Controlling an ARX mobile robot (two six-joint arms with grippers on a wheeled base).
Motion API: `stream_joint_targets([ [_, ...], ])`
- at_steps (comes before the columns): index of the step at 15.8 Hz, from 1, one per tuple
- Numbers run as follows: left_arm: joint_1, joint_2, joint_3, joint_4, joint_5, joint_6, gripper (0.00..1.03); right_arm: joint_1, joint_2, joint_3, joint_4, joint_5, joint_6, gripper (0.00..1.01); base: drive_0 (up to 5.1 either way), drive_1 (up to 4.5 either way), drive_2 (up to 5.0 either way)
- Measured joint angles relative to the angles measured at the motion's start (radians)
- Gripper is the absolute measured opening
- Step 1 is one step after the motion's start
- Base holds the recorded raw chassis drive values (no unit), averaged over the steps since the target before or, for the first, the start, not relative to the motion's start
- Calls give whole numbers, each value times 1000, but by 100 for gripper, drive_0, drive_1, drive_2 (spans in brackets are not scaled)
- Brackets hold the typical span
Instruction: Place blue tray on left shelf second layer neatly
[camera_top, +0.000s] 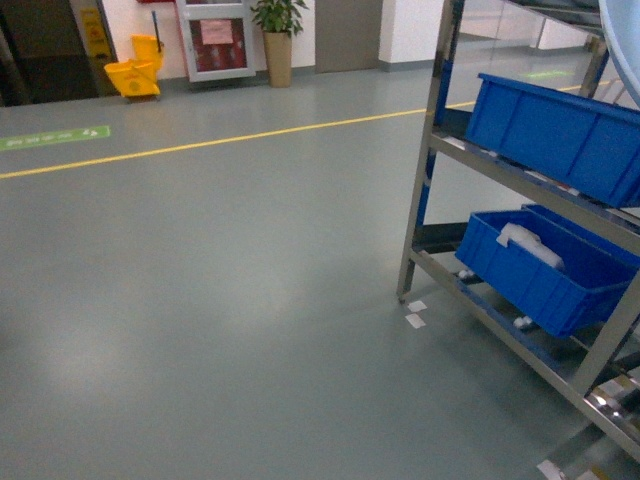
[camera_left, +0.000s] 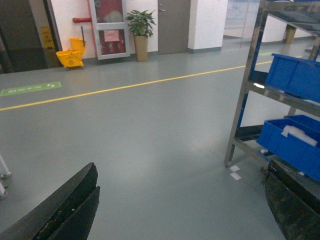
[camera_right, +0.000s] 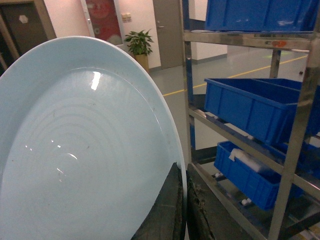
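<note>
- Carrying step in hand: pale sky-blue shallow plastic tray with raised rim (camera_right: 85, 150) being held upright on edge by the right tool (camera_right: 184, 210), dark fingers (camera_right: 167, 212) pinching the rim at its lower right; tray filling most of the right wrist view.
- Showing in the head view only as a pale blue sliver (camera_top: 622, 40) at the upper right corner, raised above and in front of the rack.
- Standing to the right: shiny stainless-steel rack with perforated uprights (camera_top: 432, 150), tiers loaded with deep dark-blue ribbed plastic crates (camera_top: 555, 130); lower crate (camera_top: 540, 265) holding a white wrapped item (camera_top: 530, 245).
- Left tool (camera_left: 175, 210) hanging spread wide and grasping nothing, dark fingers (camera_left: 65, 210) at the bottom corners of the left wrist view, grey floor (camera_left: 150, 140) between them.
- Judging the stage: tray gripped and lifted, not yet over any tier; approach to the rack under way, placement not begun.
- Next move calling for: closing on the rack, tipping the tray from on-edge toward flat, finding free space on the second tier beside or before the crate there, clearing the upright and crossbar, then setting down square to the shelf edge.
- Free space on that tier not being shown clearly in any view.
</note>
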Motion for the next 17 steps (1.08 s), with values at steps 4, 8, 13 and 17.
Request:
stream_joint_targets([
  [4,0,0,0,0,0,0,98,0,0,0,0,0,0,2,-165,-165,-165],
  [8,0,0,0,0,0,0,98,0,0,0,0,0,0,2,-172,-172,-172],
  [13,0,0,0,0,-3,0,98,1,-5,0,-1,-3,0,2,0,-96,-459],
  [17,0,0,0,1,-2,0,98,0,-5,0,0,-3,0,2,122,-59,-619],
])
